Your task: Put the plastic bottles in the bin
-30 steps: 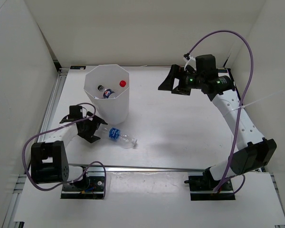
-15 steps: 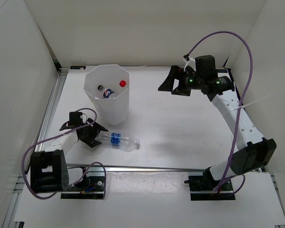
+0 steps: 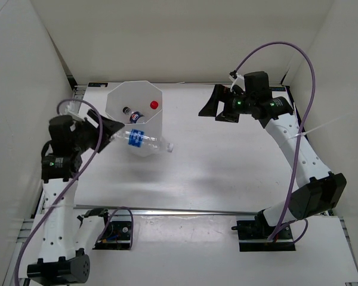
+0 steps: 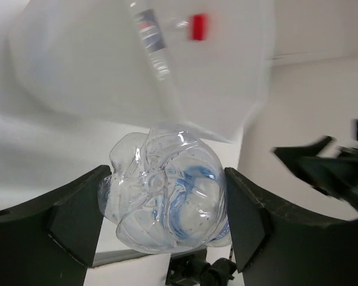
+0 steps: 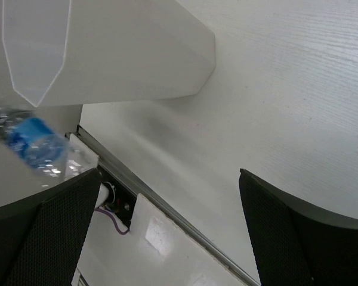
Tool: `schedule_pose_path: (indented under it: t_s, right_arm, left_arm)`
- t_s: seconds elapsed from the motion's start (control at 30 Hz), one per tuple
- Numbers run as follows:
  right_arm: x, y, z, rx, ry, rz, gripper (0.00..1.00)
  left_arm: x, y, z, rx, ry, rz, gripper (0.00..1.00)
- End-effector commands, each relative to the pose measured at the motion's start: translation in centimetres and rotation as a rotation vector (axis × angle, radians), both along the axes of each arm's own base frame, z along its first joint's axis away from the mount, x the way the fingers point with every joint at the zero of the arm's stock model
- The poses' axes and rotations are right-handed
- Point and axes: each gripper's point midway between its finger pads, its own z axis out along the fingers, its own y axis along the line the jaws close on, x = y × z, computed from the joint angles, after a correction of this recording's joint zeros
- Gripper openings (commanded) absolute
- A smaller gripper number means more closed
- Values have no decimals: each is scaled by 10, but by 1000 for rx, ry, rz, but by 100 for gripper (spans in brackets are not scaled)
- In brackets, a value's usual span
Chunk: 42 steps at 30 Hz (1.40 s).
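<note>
I have the left gripper [image 3: 111,130] clamped on a blue-labelled bottle [image 4: 167,208] just beside the bin [image 3: 153,132], while the right gripper [image 3: 211,103] hangs spread wide, holding nothing.

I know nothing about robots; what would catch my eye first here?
The left gripper holds a clear blue-labelled bottle in the air by the near side of the tall white bin. Inside the bin, a red cap shows. The right gripper hangs open and empty just right of the middle.
</note>
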Motion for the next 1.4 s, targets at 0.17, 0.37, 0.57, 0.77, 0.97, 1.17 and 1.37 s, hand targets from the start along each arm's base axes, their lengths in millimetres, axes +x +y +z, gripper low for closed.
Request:
schedule_pose_path:
  t_s: [0.17,0.37,0.57,0.77,0.97,1.17,1.37]
  right_arm:
    - [0,1,9,27,-31,4,100]
    - [-1,2,6,29,-20,12,100]
    - [-5,-3,13,20,-51,1,100]
    - [-7,-9,19,-1,-90,-17,100]
    - [-4,-18,14,-40,-67,-81,100]
    - [8,-39,23,-118,-118,-193,100]
    - [0,-82,30,-269,-192,-334,100]
  left_arm:
    - [29,8,164,100,-275,-19,58]
    - [76,49,239,256,-381,170,57]
    - [121,70,205,305,-300,249,58]
    - [122,71,172,389,-222,280,87]
    - [102,74,195,434,-277,309,100]
    - [55,98,164,525,-233,452,100]
    - [-10,144,46,605,-3,708,100]
